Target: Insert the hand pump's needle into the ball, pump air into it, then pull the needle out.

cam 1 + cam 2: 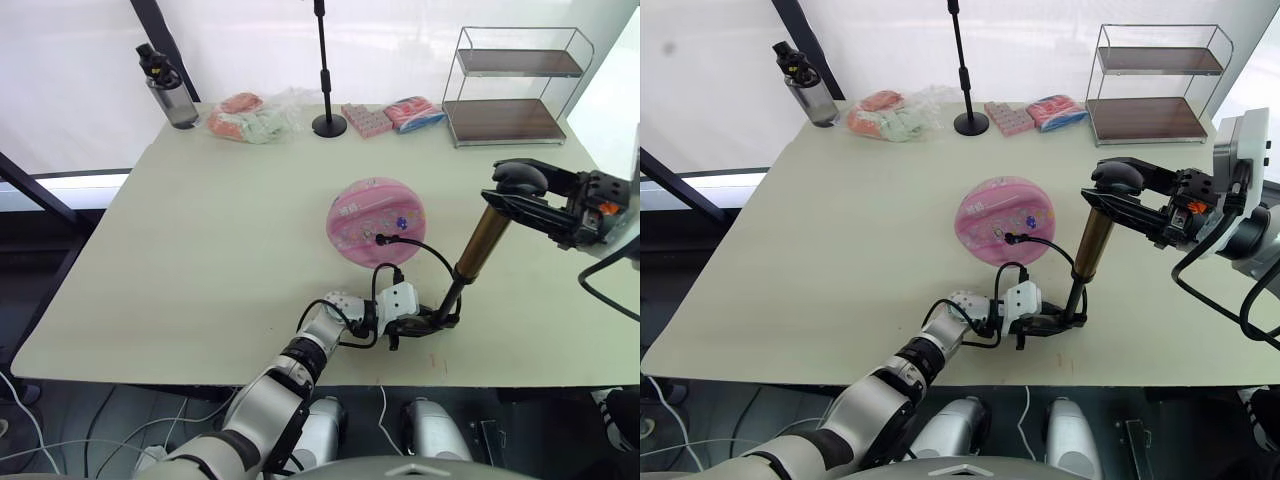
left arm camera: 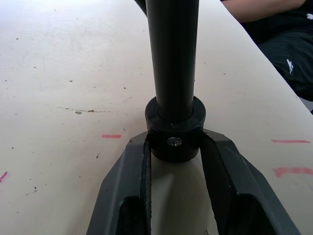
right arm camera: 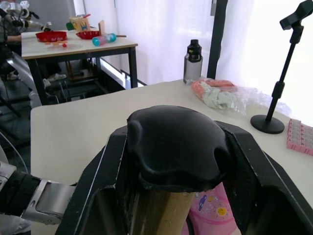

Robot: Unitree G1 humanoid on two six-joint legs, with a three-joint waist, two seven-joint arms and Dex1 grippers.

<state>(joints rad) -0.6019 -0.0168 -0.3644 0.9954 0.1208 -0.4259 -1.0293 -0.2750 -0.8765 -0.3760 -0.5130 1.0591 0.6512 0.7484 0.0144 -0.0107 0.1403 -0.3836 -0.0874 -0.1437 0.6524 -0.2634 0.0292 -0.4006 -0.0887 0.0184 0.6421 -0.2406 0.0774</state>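
On the table [image 1: 180, 250], near its front edge, both grippers held the hand pump [image 1: 478, 247] tilted beside the ball [image 1: 376, 221].
Left gripper [image 1: 440, 322] clamped its base; right gripper [image 1: 512, 192] clasped the knob; its hose [image 1: 425, 250] reached the ball's top.

A pink ball [image 1: 376, 221] printed with small colourful cartoons is being shown on the beige table [image 1: 200, 250]; the hand pump [image 1: 478, 245] is being seen as gold-bronze with a black knob and hose.
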